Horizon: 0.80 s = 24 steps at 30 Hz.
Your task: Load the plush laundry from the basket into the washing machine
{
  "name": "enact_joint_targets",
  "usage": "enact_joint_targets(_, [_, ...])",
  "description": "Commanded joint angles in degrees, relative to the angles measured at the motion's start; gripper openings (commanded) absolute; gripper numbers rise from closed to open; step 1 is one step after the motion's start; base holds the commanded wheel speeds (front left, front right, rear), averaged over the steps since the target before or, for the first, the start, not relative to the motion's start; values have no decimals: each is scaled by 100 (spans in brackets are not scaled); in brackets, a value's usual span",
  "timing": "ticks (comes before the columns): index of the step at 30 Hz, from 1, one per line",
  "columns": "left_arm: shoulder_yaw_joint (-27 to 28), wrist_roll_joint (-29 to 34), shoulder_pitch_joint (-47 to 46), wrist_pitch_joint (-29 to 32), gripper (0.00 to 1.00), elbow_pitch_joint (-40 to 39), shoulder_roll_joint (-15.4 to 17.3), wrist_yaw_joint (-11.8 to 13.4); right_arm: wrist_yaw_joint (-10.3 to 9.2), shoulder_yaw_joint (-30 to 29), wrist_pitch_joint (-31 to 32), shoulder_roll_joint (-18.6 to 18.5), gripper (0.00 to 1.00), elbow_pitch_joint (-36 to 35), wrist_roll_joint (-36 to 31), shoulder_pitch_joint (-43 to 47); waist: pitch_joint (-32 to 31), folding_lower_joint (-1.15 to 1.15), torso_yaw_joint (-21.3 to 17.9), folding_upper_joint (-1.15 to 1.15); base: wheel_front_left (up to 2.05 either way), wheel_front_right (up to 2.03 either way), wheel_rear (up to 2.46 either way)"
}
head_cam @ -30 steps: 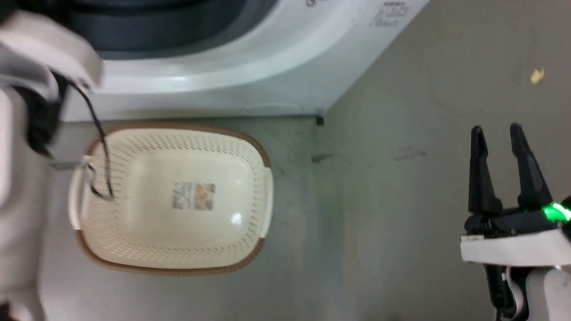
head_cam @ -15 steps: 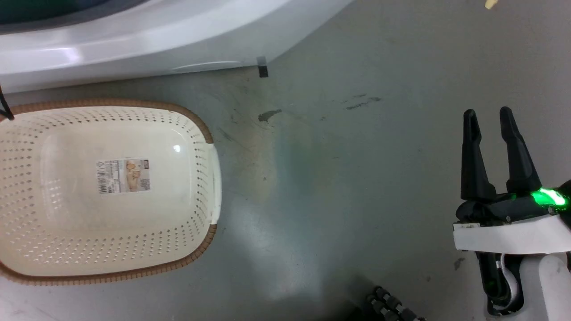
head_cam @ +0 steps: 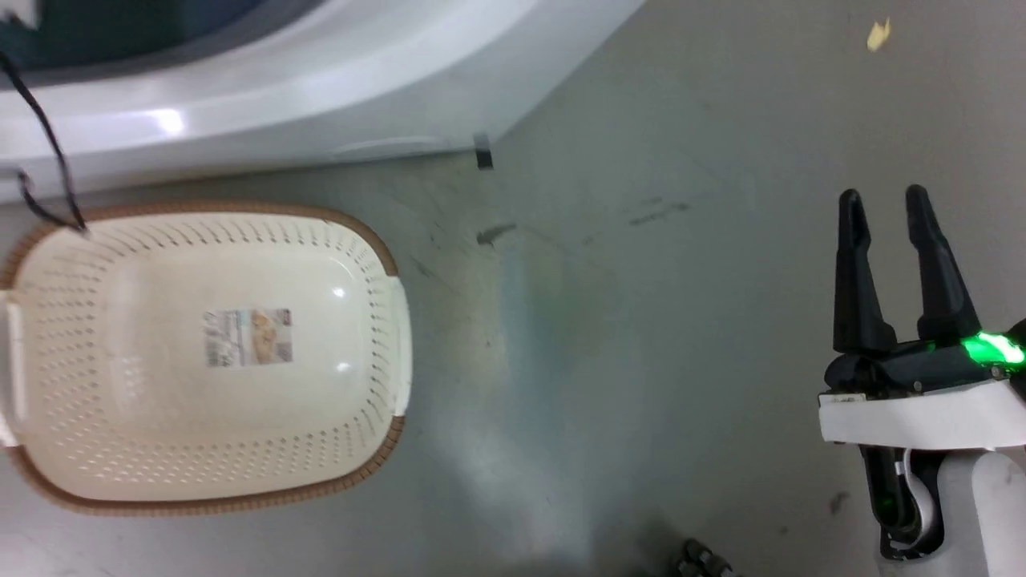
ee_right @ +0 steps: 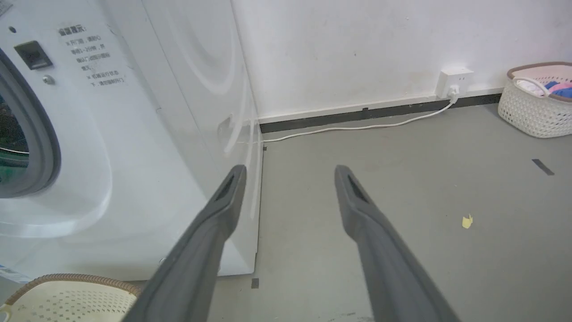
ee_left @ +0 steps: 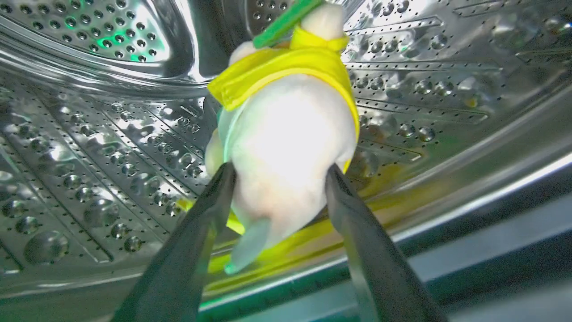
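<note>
Our left gripper (ee_left: 280, 170) has let go of the plush laundry (ee_left: 286, 129), fingers open about its round pale end, inside the drum of the washing machine (ee_left: 89, 134), yellow hood toward twelve o'clock. Our right gripper (head_cam: 883, 196) hangs spread above the floor (head_cam: 641, 361) at four o'clock; the basket (head_cam: 377, 344) sits at nine, just before the machine.

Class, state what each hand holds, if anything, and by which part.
The left hand holds nothing, having let go of the plush laundry. The right hand holds nothing.
</note>
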Motion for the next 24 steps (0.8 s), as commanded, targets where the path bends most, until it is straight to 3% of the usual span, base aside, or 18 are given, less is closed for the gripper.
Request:
enact_joint_targets(1, [-9, -61, 220, -155, 100, 96, -62, -15, -4, -26, -25, -1, 100, 1, -82, 20, -315, 0, 152, 0, 0, 0, 0])
enact_joint_targets(9, [20, -462, 1342, -1520, 100, 328, -554, -15, -4, -281, -25, -1, 100, 53, -565, 411, -1572, 0, 593, 0, 0, 0, 0])
enact_joint_targets(14, [9, -700, 2334, -2130, 100, 50, -925, -9, -4, -594, -25, -1, 100, 91, -740, 796, -2436, 0, 942, 0, 0, 0, 0])
enact_joint_targets(18, [141, -884, 3235, -2247, 100, -723, -1150, 100, -4, -651, -25, -1, 100, 103, -899, 1067, -2988, 0, 1214, 0, 0, 0, 0])
enact_joint_targets(24, [560, -764, 4992, -2256, 100, -2892, -1280, 692, -4, -700, -25, -1, 100, 100, -1039, 1383, -3539, 0, 1544, 0, 0, 0, 0])
